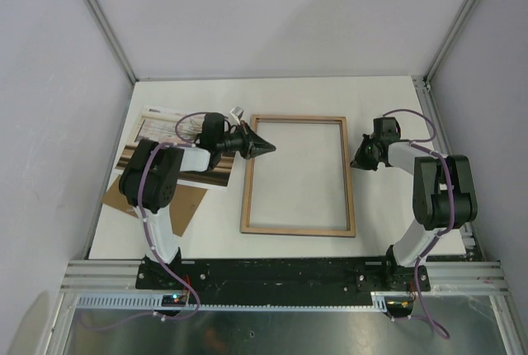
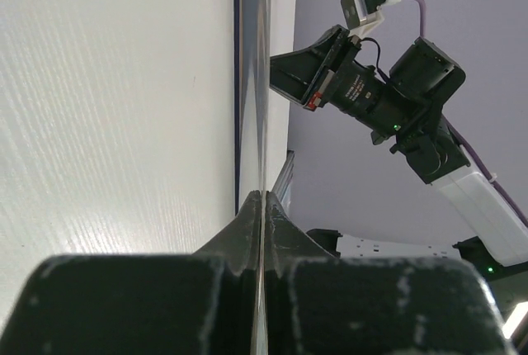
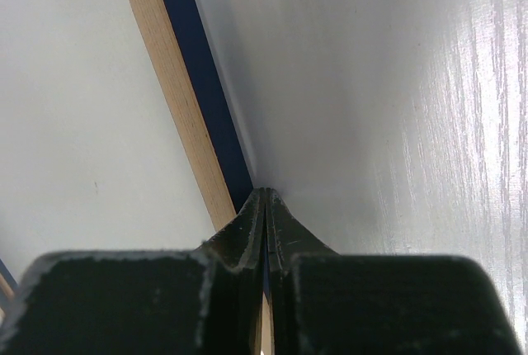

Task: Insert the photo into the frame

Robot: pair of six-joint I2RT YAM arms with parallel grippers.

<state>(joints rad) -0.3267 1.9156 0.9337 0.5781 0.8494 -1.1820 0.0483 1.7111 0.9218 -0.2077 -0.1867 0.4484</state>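
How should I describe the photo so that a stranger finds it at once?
On the white table, look left of the empty wooden frame, under the left arm. The photo is the printed sheet there, partly hidden by that arm. Unlike the plain brown board at its near edge, it shows a picture.

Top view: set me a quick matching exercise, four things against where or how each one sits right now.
Things:
1. frame
2. photo
3. cardboard
4. right gripper

Places or states:
A. left of the frame, picture side up
B. flat in the middle, wood side up
C. shut, tips at the frame's right edge
D. brown, poking out from under the photo on the near side

Pairs: 1-B, 2-A, 3-D, 4-C
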